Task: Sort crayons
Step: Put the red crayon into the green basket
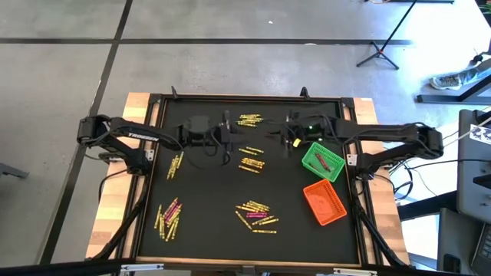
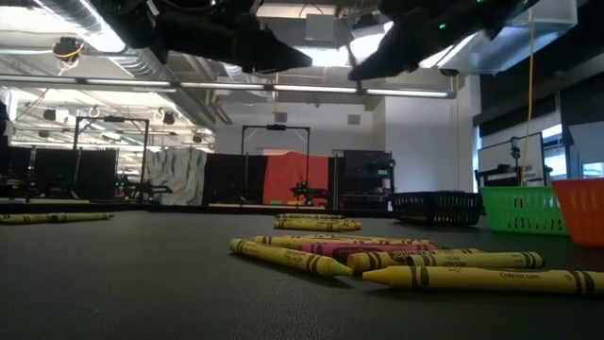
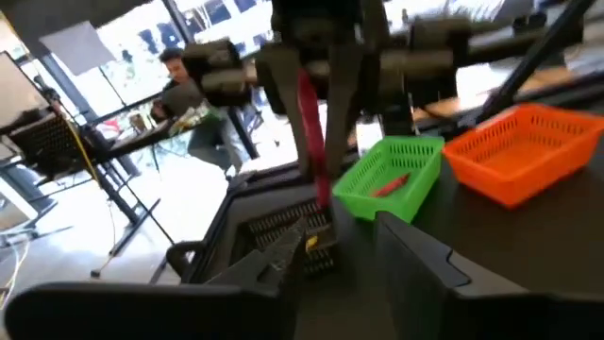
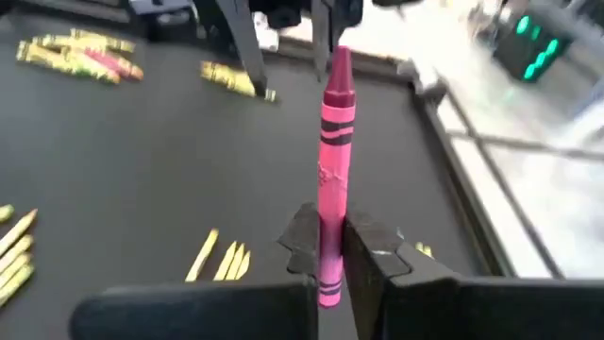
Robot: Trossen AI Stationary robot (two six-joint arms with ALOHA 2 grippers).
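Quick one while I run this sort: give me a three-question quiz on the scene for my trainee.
1. True or false: the right claw clamps the pink crayon while the left claw stands open.
2. Which bin holds a red crayon? A) green bin B) orange bin C) neither
3. What colour are most of the loose crayons on the mat?

Key: 1 true; 2 A; 3 yellow.
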